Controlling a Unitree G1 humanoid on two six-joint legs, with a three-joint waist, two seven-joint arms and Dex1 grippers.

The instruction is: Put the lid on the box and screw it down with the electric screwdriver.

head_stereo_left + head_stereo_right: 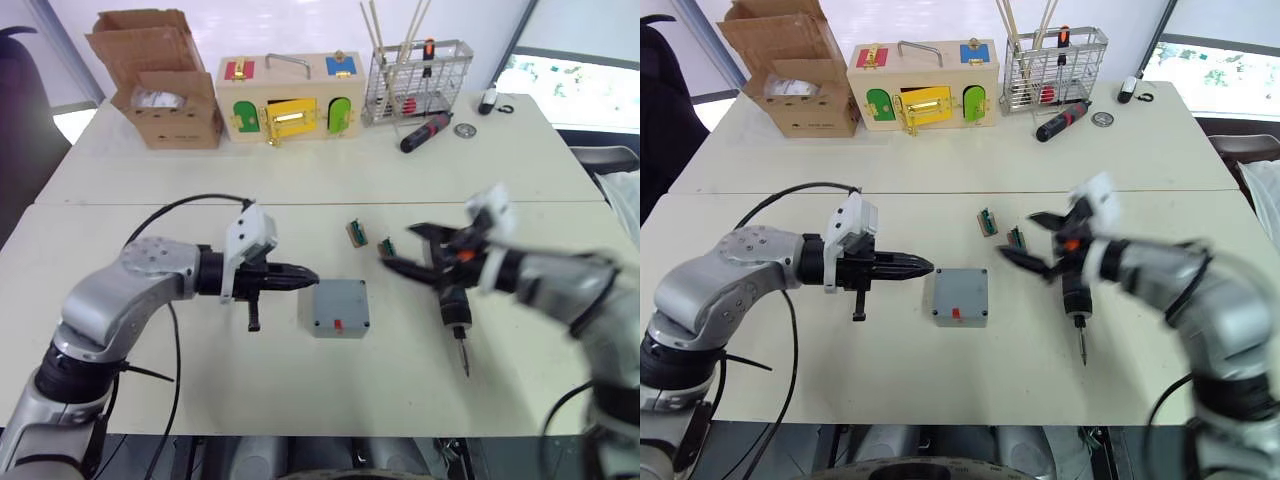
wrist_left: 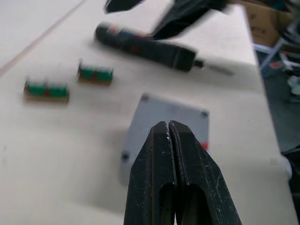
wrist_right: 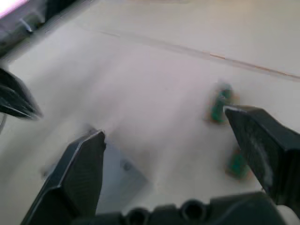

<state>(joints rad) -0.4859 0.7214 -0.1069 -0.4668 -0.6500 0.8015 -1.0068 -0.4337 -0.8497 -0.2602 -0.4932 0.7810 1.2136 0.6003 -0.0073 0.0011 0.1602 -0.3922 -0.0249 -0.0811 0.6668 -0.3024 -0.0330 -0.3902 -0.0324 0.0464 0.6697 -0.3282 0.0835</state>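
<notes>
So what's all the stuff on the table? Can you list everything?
Square grey plastic box with lid on: one, table middle.
Long black electric screwdriver: one, lying right of the box.
Small green blocks: two, behind the box.
Brown cardboard carton: one, far left.
Wooden box with coloured doors: one, far middle.
Wire rack holding sticks: one, far right.
Black-and-red hand screwdriver: one, by the rack.
Left gripper: jaws shut, beside the box.
Right gripper: jaws open, above the electric screwdriver.
</notes>
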